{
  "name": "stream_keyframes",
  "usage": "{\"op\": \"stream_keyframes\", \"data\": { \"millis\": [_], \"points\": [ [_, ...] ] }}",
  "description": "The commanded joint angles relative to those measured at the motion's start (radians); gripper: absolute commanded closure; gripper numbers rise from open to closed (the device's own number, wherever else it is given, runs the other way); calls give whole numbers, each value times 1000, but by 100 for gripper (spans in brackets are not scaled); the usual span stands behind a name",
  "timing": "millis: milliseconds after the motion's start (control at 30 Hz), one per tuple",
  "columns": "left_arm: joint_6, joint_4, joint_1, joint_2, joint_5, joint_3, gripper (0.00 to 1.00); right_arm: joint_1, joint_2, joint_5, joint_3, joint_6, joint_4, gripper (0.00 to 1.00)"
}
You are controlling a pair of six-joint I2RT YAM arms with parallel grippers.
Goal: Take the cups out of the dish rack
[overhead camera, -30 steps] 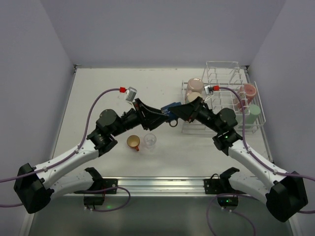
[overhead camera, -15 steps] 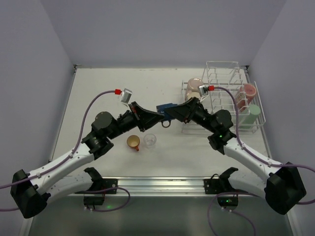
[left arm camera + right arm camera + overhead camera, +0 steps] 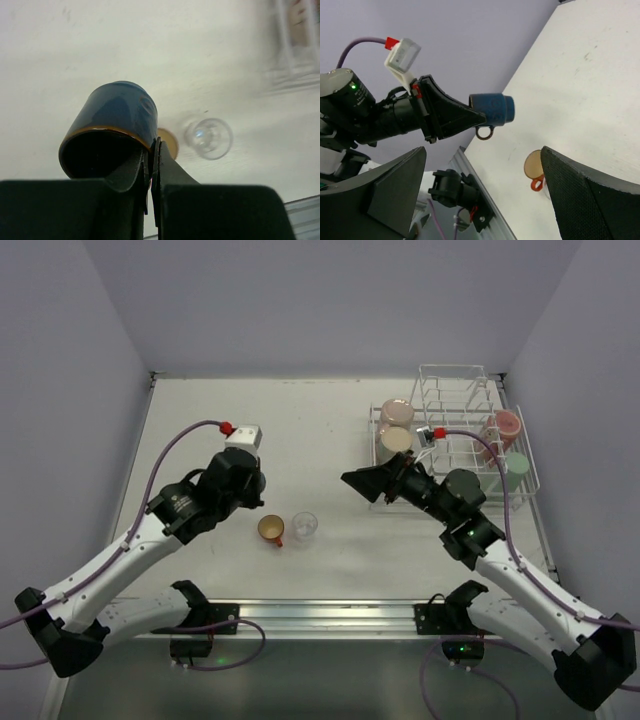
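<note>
- Left wrist view: the dark blue glazed mug with a brown-edged rim (image 3: 112,127) is gripped by the left tool (image 3: 151,167), whose fingers are clamped on the mug's wall at the rim, one inside and one outside; the mug is tipped on its side above the pale worktop (image 3: 75,50)
- The mug is judged stiff, smooth and brittle, and rather heavy for so narrow a pinch, so pivoting or slipping is to be guarded against; the rim wall or the loop handle is judged the best hold
- Below it, one small orange cup with a handle (image 3: 170,142) and one clear drinking glass (image 3: 208,138) are seen on the worktop; the glass is judged light, slippery and the most fragile
- Right wrist view: the right tool (image 3: 482,160) is spread wide with nothing between its fingers; the one blue mug is seen in the air, handle hanging down, and the orange cup under it
- Top view: in the one white wire dish rack (image 3: 455,390) four cups are counted: two beige mugs (image 3: 396,439), one pink cup (image 3: 507,424) and one pale green tumbler (image 3: 515,468); two cups are on the worktop and the blue mug is hidden beneath the left wrist, so seven in all
</note>
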Motion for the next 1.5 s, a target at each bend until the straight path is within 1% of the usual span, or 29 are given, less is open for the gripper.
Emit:
{"op": "stream_keyframes", "data": {
  "millis": [0,67,100,133,200,233,300,333,367,400,433,500,600,800,1000,1067,1100,1133,1200,1233,1300,1333,1400,1467],
  "points": [
    [2,-223,28,-1,-129,2,100,2,-54,92,23,-110,-152,1],
    [-6,-219,92,5,-120,-62,100,2,-80,113,16,-134,-189,1],
    [2,-207,116,4,-83,-70,100,2,-106,119,12,-143,-198,1],
    [5,-203,165,4,-71,-66,100,2,-117,124,7,-159,-207,1],
    [14,-156,201,-1,-16,-90,100,3,-148,136,10,-177,-253,1],
    [16,-144,254,15,12,-103,100,3,-157,141,13,-195,-267,1],
    [30,-101,308,36,119,-147,100,2,-177,152,12,-209,-302,1],
    [31,-87,357,56,136,-165,100,2,-198,158,9,-218,-311,1],
    [31,-50,382,65,156,-204,100,2,-211,162,7,-223,-327,1],
    [33,-27,405,70,234,-224,100,2,-221,176,4,-229,-334,1],
    [30,-9,441,82,274,-241,100,2,-243,182,-3,-237,-342,1],
    [14,21,451,97,320,-270,100,2,-261,205,-7,-246,-365,1],
    [5,28,451,111,333,-281,100,3,-287,218,-8,-263,-399,1],
    [7,7,451,150,408,-282,100,3,-301,225,4,-274,-416,1],
    [46,-61,451,196,363,-255,100,2,-286,256,32,-283,-445,1],
    [63,-102,451,222,359,-227,98,3,-278,268,58,-289,-471,1],
    [82,-116,451,231,357,-216,97,3,-275,274,65,-291,-476,1],
    [88,-124,451,240,359,-209,93,3,-269,276,79,-294,-479,1],
    [99,-140,451,246,359,-195,88,3,-261,290,95,-297,-494,1],
    [103,-144,451,251,359,-193,82,2,-255,294,113,-301,-500,1],
    [115,-160,451,255,359,-187,74,2,-246,305,134,-311,-526,1],
    [120,-163,451,257,357,-184,67,2,-237,326,157,-321,-534,1],
    [123,-167,451,254,357,-176,58,3,-228,349,177,-340,-558,1],
    [123,-167,451,246,359,-163,52,2,-205,391,219,-355,-598,1]
  ]
}}
